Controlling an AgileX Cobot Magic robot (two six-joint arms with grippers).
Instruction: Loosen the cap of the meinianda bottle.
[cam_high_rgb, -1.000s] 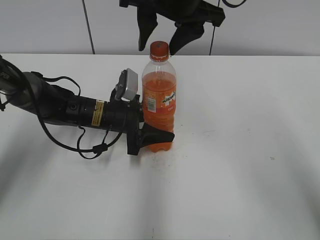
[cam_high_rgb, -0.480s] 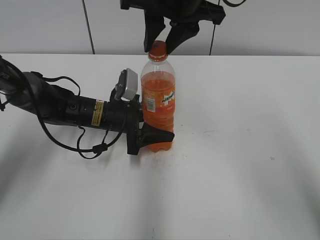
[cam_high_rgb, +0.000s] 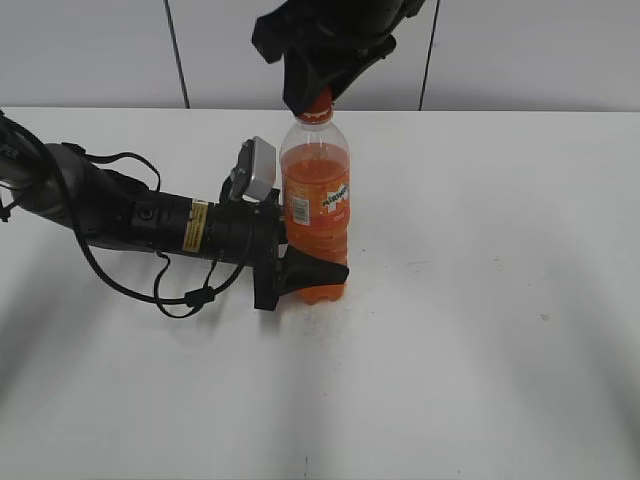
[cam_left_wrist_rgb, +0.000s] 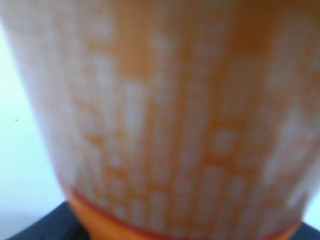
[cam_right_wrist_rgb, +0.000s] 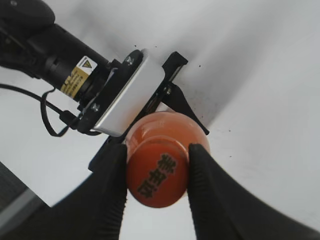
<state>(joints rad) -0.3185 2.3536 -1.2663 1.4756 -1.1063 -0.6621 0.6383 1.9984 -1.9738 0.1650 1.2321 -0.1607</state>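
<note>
The meinianda bottle (cam_high_rgb: 318, 205) stands upright on the white table, full of orange drink. Its lower body sits between the black fingers of my left gripper (cam_high_rgb: 310, 275), which reaches in from the left and is shut on it. The left wrist view is filled by the blurred orange and white label of the bottle (cam_left_wrist_rgb: 165, 115). From above, my right gripper (cam_right_wrist_rgb: 157, 172) is shut on the orange cap (cam_right_wrist_rgb: 158, 175), with dark markings on the cap's top. In the exterior view the cap (cam_high_rgb: 317, 108) is mostly hidden inside the black fingers of the right gripper (cam_high_rgb: 316, 100).
The left arm (cam_high_rgb: 150, 220) lies low along the white table (cam_high_rgb: 480, 330) with a looped black cable (cam_high_rgb: 185, 295) beside it. A grey panelled wall (cam_high_rgb: 520, 50) stands behind the table.
My right gripper stayed over the bottle top and shut on the cap, then turned about it. The left gripper and the bottle stayed where they were.
</note>
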